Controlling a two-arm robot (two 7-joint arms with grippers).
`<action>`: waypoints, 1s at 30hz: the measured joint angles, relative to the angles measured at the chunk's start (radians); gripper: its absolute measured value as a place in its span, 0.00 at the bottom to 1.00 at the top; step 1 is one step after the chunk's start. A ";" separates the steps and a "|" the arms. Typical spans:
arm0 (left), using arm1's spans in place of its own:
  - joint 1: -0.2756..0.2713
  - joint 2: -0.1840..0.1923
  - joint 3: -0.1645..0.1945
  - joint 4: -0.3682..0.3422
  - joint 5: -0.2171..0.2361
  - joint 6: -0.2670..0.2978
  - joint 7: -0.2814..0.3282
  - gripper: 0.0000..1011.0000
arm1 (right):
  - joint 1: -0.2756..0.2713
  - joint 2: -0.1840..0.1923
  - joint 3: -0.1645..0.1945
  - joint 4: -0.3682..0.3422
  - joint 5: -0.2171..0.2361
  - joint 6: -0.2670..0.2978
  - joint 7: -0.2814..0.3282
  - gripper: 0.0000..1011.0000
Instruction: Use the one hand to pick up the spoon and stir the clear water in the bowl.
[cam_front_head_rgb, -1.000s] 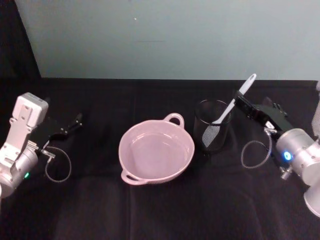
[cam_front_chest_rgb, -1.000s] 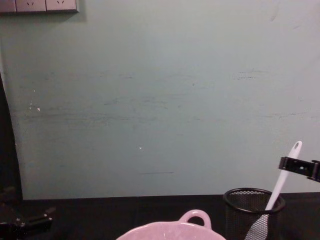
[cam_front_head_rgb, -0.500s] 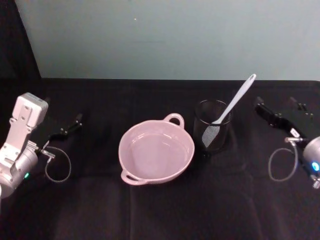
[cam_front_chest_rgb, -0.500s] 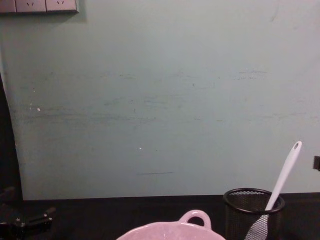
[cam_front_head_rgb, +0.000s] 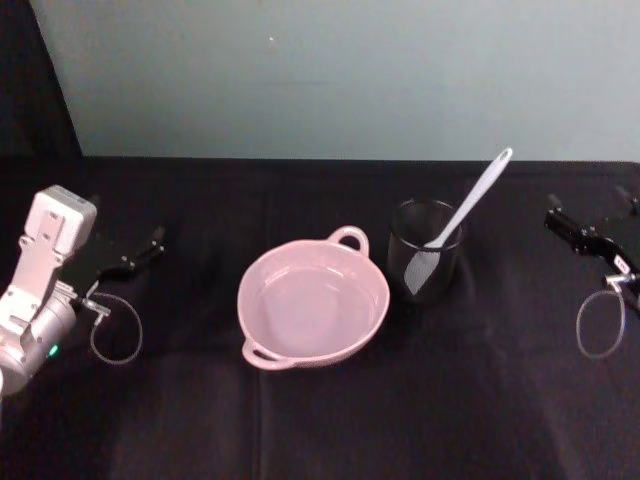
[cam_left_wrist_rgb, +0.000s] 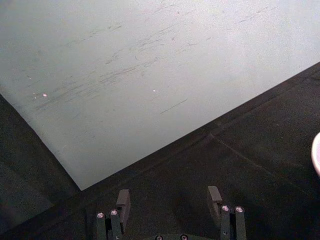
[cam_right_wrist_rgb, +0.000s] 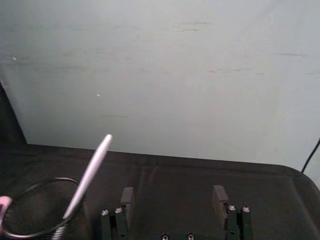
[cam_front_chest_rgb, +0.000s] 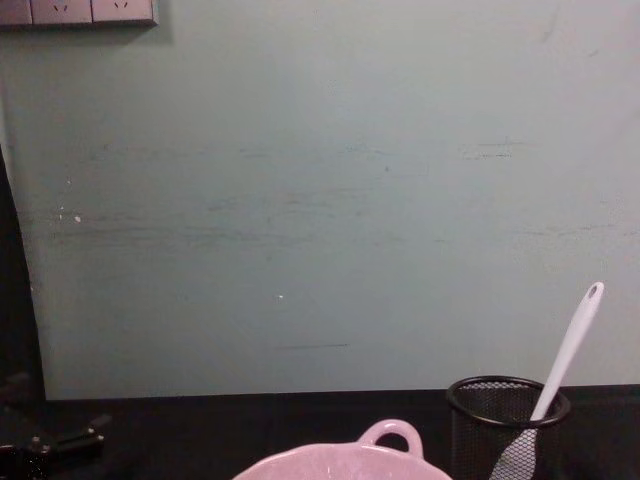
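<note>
1. Head view: the right gripper (cam_front_head_rgb: 592, 222) hangs at the right edge of the desk (cam_front_head_rgb: 320, 420), its fingers spread apart and empty, well apart from the spoon (cam_front_head_rgb: 462, 213). The right wrist view shows the same gap between its two fingers (cam_right_wrist_rgb: 127, 196), with the spoon handle off to one side.
2. The left gripper (cam_front_head_rgb: 140, 252) rests parked near the left edge of the desk, its fingers likewise apart with nothing between them.
3. The spoon stands tilted in the black mesh cup (cam_front_head_rgb: 425, 255), head down inside, handle leaning up and toward the right gripper; the chest view shows the small hole at the handle tip (cam_front_chest_rgb: 593, 292).
4. The pink bowl (cam_front_head_rgb: 313, 300) sits just beside the cup, toward the left, holding clear water.
5. Handling, as a judgement: the spoon looks light, slim and stiff, probably smooth plastic that may slip or pivot under a loose pinch. The free upper handle above the cup rim is the best place to hold, across its flat width. The cup looks light enough to tip if the spoon is dragged sideways; a lift along the handle's lean seems safer.
</note>
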 joint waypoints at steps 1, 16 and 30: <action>0.000 0.000 0.000 0.000 0.000 0.000 0.000 1.00 | 0.007 -0.002 -0.001 0.018 -0.011 -0.010 0.001 0.99; 0.000 0.000 0.000 0.000 0.000 0.000 0.000 1.00 | 0.043 -0.040 -0.005 0.118 -0.051 -0.030 0.001 0.99; 0.000 0.000 0.000 0.000 0.000 0.000 0.000 1.00 | 0.042 -0.036 -0.006 0.113 -0.051 -0.031 0.000 0.99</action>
